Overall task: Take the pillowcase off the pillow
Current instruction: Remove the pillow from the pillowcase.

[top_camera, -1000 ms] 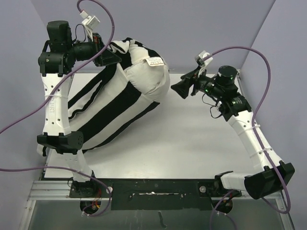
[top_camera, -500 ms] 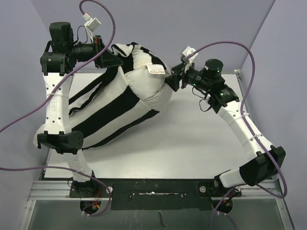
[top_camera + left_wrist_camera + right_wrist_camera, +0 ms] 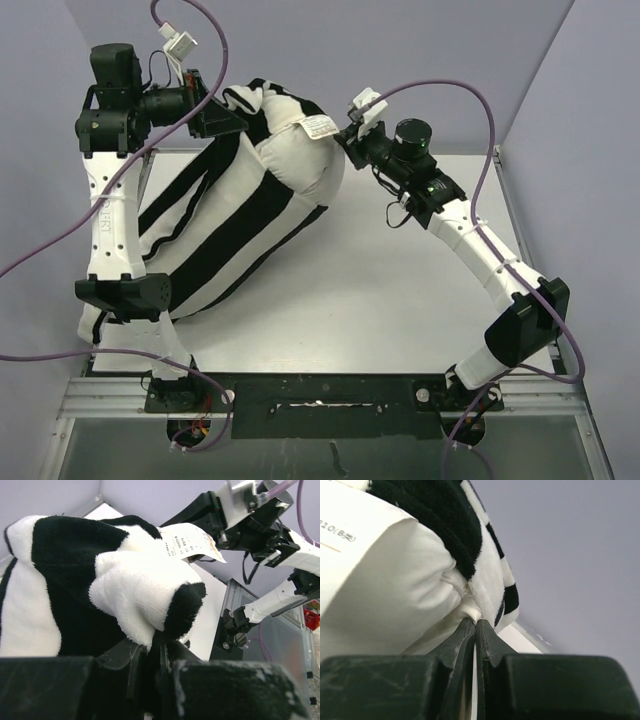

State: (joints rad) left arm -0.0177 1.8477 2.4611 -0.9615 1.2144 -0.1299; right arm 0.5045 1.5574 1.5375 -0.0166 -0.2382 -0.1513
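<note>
Right gripper nips pillow corner; left gripper clamps pillowcase, contact apparently hidden.

Bright diffuse light, faint soft shadows; wrist views blurred in near foreground

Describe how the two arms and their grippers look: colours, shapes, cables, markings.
The left arm and right arm have white tubular links between black joint housings; the left arm's long link bears faint grey lettering. The left gripper and right gripper are black, with flat tapering fingers. A purple cable loops from each wrist, beside a small white camera block.
</note>
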